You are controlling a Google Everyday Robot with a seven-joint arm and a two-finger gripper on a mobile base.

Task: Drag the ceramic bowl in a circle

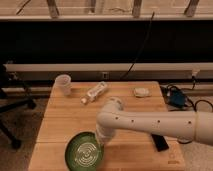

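Nearest us, the bowl (84,153) is sitting at the desk's (65,120) front-left edge, w/ the pincer (100,141) reaching down at its right rim. We can't tell whether it's spread or pinching. We're judging this as mid-drag, w/ the bowl at the near part of the loop. Next we're needing to curve it sideways & back toward the middle w/o sliding it off the front. Farther back, a cup (63,84) & a white tube (96,92) are sitting well apart.
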